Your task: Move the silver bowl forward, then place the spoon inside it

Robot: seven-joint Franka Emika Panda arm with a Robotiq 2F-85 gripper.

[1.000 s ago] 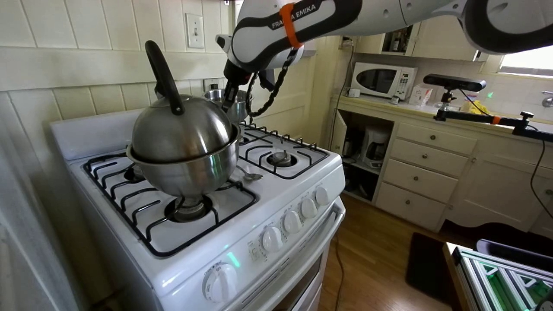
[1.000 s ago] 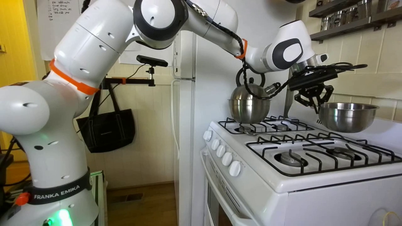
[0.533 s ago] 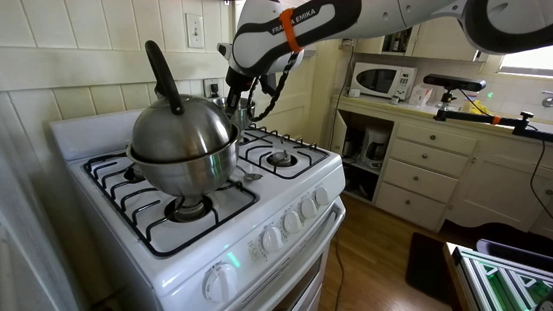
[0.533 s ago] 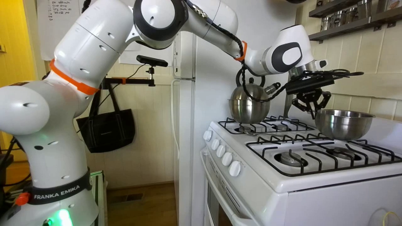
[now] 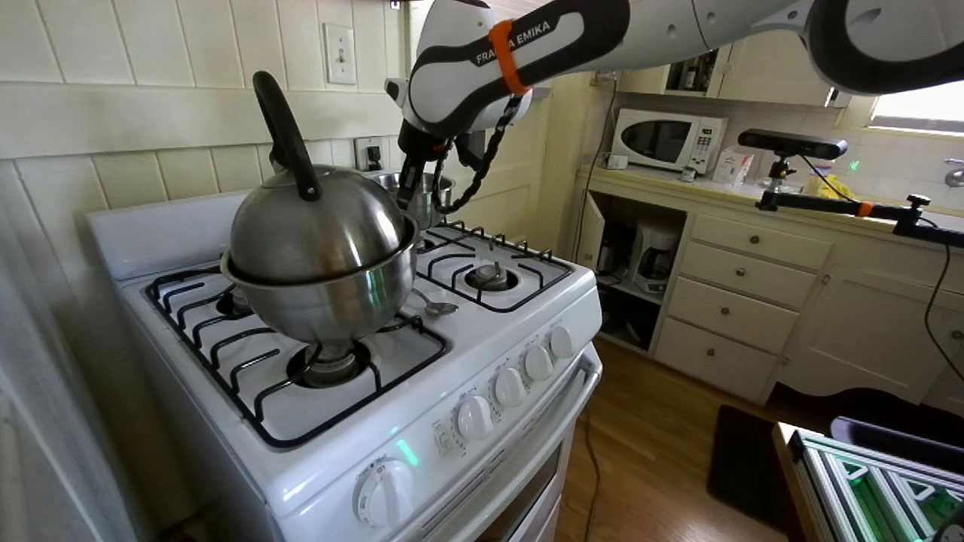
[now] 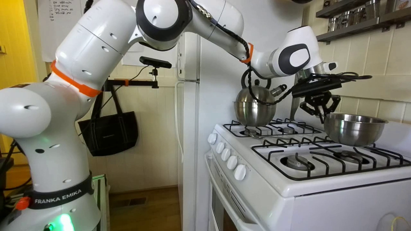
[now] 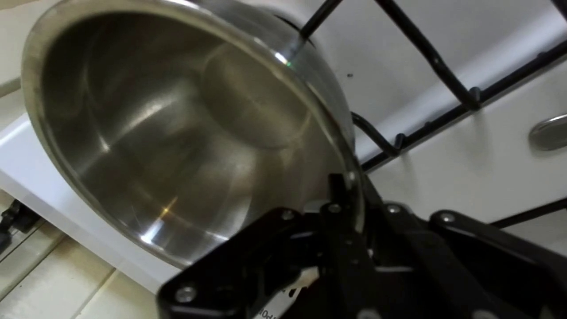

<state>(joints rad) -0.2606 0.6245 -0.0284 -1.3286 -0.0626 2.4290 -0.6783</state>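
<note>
Kettle [image 5: 316,233] partly hides the silver bowl [image 5: 426,212] in an exterior view; the wrist view looks inside: round, glossy, its rim pinched tight in the gripper [image 7: 356,190] above the stove [image 6: 337,205].

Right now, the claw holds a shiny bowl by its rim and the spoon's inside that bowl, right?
The spoon isn't inside: an exterior view shows it lying on the white stove top. The claw does hold the shiny bowl by its rim.
</note>
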